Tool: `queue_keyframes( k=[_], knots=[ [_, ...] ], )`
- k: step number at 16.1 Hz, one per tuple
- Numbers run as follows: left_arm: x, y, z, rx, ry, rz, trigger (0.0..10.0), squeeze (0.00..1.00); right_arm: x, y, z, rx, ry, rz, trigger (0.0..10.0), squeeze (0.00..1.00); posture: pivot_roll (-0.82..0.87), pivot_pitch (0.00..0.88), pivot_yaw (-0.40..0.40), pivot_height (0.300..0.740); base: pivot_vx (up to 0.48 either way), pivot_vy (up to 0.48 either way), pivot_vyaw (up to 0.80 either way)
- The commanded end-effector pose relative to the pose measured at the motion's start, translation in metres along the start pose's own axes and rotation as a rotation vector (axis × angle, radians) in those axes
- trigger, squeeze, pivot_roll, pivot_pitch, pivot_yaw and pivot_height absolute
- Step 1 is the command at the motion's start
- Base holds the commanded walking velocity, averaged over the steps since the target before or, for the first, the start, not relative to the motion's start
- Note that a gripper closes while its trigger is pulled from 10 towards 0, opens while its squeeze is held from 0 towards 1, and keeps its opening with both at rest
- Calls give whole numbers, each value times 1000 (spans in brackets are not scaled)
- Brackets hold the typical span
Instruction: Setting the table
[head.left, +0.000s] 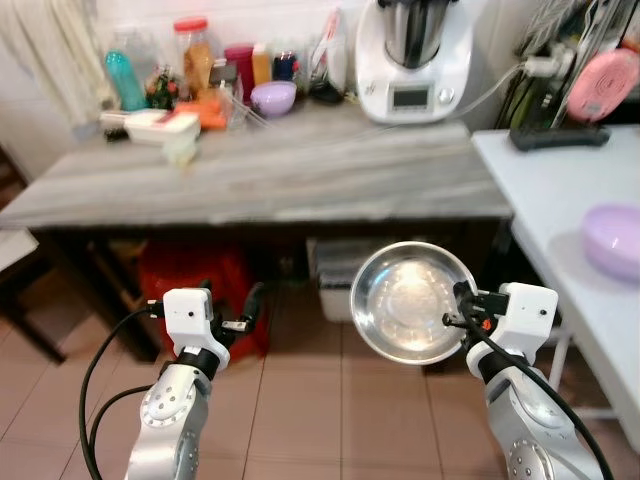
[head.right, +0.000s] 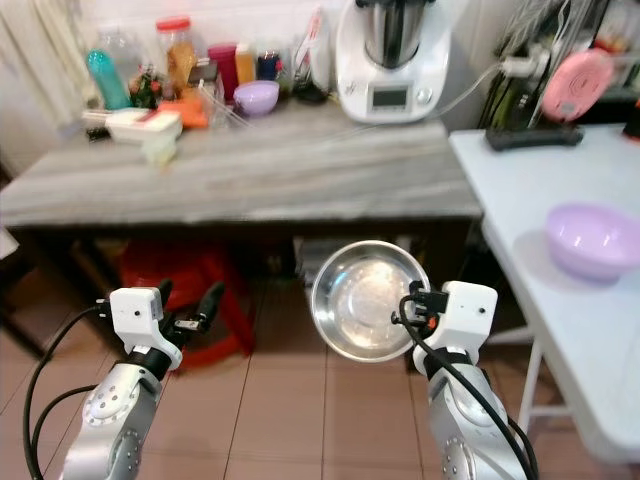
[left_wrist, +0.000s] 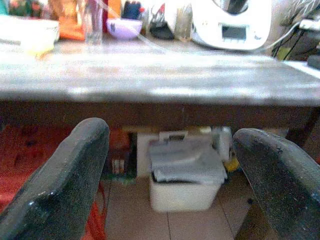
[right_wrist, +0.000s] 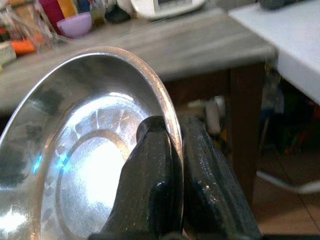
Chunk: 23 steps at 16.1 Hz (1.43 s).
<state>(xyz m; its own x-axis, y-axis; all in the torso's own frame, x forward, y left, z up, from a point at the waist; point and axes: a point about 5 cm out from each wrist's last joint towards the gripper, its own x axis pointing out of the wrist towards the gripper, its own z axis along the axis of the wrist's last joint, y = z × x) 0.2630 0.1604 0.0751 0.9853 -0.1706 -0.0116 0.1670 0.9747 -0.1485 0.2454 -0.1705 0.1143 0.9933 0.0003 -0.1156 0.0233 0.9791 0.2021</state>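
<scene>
A round steel bowl (head.left: 412, 300) hangs in front of the grey counter (head.left: 260, 180), held by its rim. My right gripper (head.left: 458, 305) is shut on that rim, one finger (right_wrist: 147, 175) inside the bowl and the other outside. My left gripper (head.left: 245, 312) is held in front of the counter, open with nothing between its fingers (left_wrist: 65, 175). A purple bowl (head.left: 612, 238) rests on the white table (head.left: 550, 180) at the right. A smaller purple bowl (head.left: 273, 97) stands at the back of the counter.
The counter's back holds bottles, jars (head.left: 192, 50), a white lidded container (head.left: 160, 124) and a white kitchen machine (head.left: 412, 55). Under it are a red stool (head.left: 195, 280) and a white lidded box (left_wrist: 185, 175). A pink plate (head.left: 605, 85) stands at the far right. Tiled floor lies below.
</scene>
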Motion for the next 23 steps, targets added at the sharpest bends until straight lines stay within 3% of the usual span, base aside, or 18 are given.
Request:
queue_keyframes(
  k=[1, 6, 14, 17, 23],
  knots=[
    [-1, 10, 3, 22, 1, 27, 10000, 0, 1, 10, 4, 17, -22, 32, 10000, 0, -58, 0, 70, 740, 424, 0, -800],
    [0, 10, 3, 23, 2, 21, 10000, 0, 1, 11, 4, 14, -31, 38, 10000, 0, -60, 0, 75, 740, 423, 0, -213],
    [1, 8, 3, 21, 3, 11, 10000, 0, 1, 13, 4, 15, -38, 35, 10000, 0, -59, 0, 81, 740, 424, 0, 530],
    [1, 7, 3, -4, 2, 10, 10000, 0, 2, 11, 4, 18, -42, 24, 10000, 0, -57, 0, 82, 740, 279, 0, 0],
    [-7, -10, 2, 22, 11, -168, 10000, 0, 7, 2, 11, 16, -78, -47, 10000, 0, -56, 0, 83, 740, 0, 0, 0]
  ],
)
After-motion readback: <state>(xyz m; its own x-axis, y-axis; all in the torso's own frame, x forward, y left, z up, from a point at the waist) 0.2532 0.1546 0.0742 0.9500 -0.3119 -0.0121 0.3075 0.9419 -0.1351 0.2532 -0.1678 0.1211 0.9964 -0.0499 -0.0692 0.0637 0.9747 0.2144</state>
